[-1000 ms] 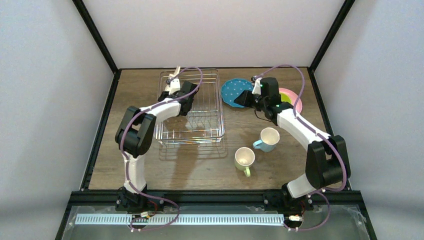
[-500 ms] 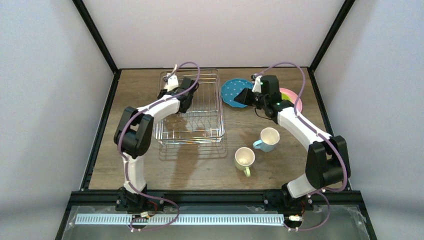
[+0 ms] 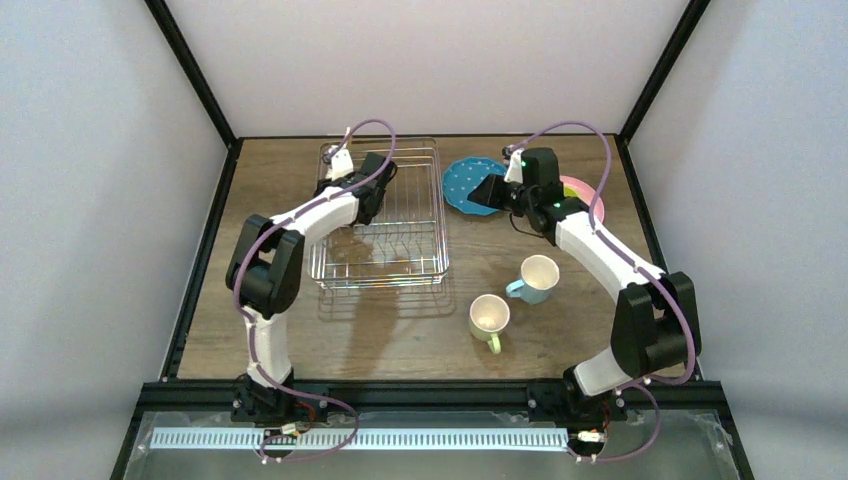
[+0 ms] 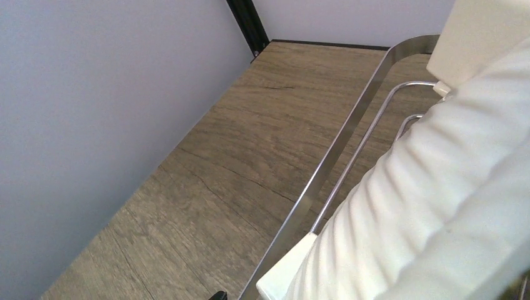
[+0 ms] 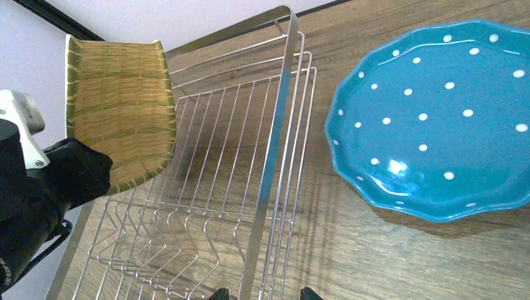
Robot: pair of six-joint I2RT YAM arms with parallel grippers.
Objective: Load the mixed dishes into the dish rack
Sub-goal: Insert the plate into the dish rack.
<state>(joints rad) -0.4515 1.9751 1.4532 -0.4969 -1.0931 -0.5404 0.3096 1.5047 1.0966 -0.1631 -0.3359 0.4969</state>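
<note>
The tan woven plate [image 5: 119,106] stands on edge at the far left end of the dish rack [image 3: 440,225]. Its white underside [image 4: 437,187] covers the right part of the left wrist view. My left gripper [image 3: 348,178] is at that plate with its jaws wide, and the one visible fingertip [image 4: 217,294] is clear of it. My right gripper [image 5: 264,294] is open and empty, just right of the rack's right rim [image 5: 269,156]. The teal dotted plate [image 5: 437,112] lies flat just right of the rack. The light-blue mug [image 3: 538,278] and the yellow-green mug [image 3: 489,318] stand upright nearer the front.
A pink plate [image 3: 596,207] with something lime on it lies behind the right arm, mostly hidden. The grey left wall [image 4: 94,125] and a black frame post [image 4: 247,25] stand close to the rack's left side. Bare wooden table [image 3: 400,340] lies in front of the rack.
The left arm has shifted slightly toward the rack's far left corner. The right arm has barely moved.
</note>
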